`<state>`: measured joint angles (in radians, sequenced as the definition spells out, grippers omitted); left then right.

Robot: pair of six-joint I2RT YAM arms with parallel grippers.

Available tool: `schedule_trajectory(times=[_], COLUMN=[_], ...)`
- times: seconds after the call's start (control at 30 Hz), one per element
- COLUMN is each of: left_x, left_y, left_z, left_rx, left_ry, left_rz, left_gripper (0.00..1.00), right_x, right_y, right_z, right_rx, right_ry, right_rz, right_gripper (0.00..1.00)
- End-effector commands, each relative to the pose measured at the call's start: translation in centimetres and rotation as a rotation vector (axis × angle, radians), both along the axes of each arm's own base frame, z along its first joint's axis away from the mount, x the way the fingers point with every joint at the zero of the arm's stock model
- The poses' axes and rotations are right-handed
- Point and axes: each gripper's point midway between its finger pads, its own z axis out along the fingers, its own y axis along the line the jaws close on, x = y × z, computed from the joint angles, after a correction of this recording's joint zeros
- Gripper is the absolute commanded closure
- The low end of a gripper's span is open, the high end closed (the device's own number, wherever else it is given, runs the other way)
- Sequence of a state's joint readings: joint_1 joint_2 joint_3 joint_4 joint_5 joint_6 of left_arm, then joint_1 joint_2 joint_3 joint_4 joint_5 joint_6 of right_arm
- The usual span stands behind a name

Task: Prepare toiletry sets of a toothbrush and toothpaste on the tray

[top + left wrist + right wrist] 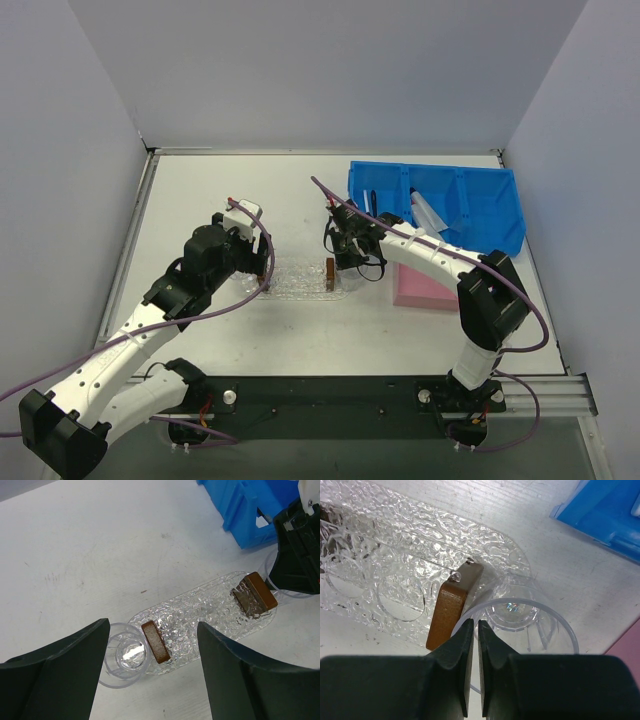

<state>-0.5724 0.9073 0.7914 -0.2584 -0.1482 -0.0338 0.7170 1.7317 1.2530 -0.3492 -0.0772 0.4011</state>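
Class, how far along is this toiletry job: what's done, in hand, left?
Done: the tray carries a brown block near each end, with a clear cup by one end. In hand: nothing; the right gripper is over a second cup at the other end; the left gripper hangs open. Left: no set item is on the tray; toothpaste lies in the blue bin.

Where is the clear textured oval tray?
The tray lies mid-table in the top view, left of the pink rectangular box, a clear round cup at each end.
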Motion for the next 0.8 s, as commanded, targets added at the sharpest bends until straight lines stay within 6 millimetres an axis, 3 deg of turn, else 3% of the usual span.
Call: schedule_trajectory(times=[0.0,0.53,0.77], left_x=[0.4,0.4,0.5], left_y=[-0.2,-0.1,0.7], left_z=[2.1,2.2,2.7], left_rx=[-0.033,-0.032,-0.041], left_ry=[-0.041,-0.044,-0.079], left_rz=[-0.001,0.006,0.043], left_gripper=[0.19,0.19,0.19], right_x=[0.2,-0.7,-0.5], right_y=[-0.2,-1.6,-3.7], right_z=[1.9,5.3,9.2], right_rx=[0.001,0.02,0.046], right_ry=[-0.043,-0.101,-0.173], right_rz=[-0.012,-0.023,-0.048], right_gripper=[0.94,0.9,0.84])
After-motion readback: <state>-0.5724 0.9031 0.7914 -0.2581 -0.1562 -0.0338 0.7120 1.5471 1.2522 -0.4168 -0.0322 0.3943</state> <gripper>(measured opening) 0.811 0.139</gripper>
